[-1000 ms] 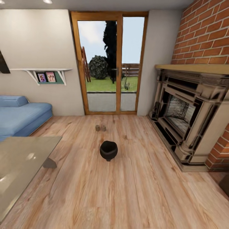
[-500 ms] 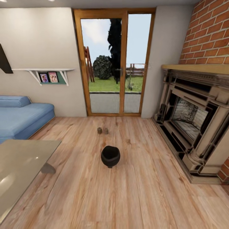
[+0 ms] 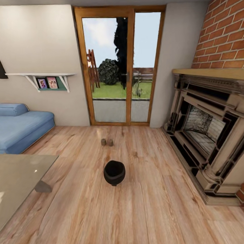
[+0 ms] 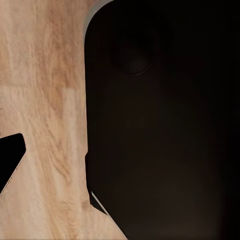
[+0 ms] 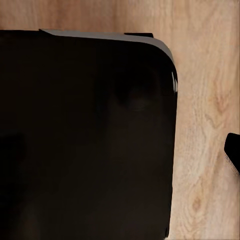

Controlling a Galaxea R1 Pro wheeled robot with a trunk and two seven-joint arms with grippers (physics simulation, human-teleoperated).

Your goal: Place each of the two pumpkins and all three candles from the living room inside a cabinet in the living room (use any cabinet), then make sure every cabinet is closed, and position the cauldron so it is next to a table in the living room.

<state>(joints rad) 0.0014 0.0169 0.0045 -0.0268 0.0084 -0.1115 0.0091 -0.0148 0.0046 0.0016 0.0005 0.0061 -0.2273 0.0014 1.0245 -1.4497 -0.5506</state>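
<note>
While our two wrist cameras leave us unable to tell how either pincer stands, we find the cauldron (image 3: 114,172) dead ahead on the floor (image 3: 142,210), two candles (image 3: 106,142) beyond it, neither arm evidently nearer.
</note>
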